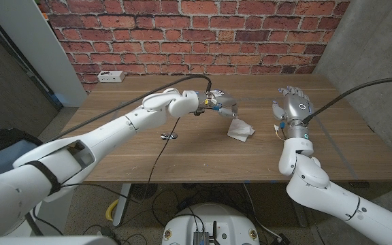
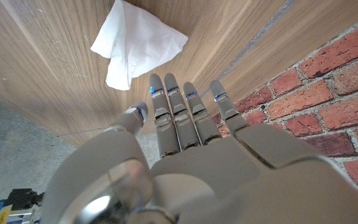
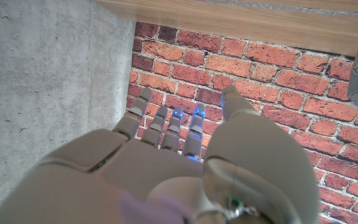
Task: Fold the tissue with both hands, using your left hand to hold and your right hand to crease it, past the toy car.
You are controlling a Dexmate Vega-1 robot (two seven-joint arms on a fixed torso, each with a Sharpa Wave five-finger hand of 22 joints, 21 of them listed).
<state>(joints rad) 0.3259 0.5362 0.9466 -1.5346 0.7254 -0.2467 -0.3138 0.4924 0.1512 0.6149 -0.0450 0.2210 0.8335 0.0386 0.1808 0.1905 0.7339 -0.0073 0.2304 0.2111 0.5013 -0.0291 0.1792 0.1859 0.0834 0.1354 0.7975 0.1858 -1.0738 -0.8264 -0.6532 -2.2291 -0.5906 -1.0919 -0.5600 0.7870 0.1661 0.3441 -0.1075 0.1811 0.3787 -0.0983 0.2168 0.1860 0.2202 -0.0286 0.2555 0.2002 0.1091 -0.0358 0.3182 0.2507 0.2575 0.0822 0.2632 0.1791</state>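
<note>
Both robot arms come up from the near edge of the table (image 1: 182, 163), big and white. On one side the left arm reaches far across the wood. Its left hand (image 1: 222, 103) is up over the middle of the table, a little way behind the tissue (image 1: 240, 130). From the left wrist camera, the fingers (image 2: 173, 115) of that hand are straight and side by side, with small gaps between them. They hold nothing and do not touch the tissue (image 2: 135, 40), which lies just past their tips.

On the other side, the right hand (image 1: 291, 109) is held level over the table. Its fingers are spread apart and point forward, and it holds nothing. It is well apart from the tissue. From the right wrist camera, its fingers (image 3: 166, 124) reach toward the wall.

White and crumpled, the tissue lies in a loose heap on the wood, near the middle of the table, between the two hands. It is not folded flat.

A small dark thing (image 1: 168, 136) lies on the table next to the left arm. It is too small to tell what it is. A white box (image 1: 110, 76) sits at the far corner of the table on the left.

Brown wood with long lines makes up the table top. Behind it is a red brick wall (image 1: 182, 34). A plain grey wall (image 1: 373, 47) stands on the right side.
</note>
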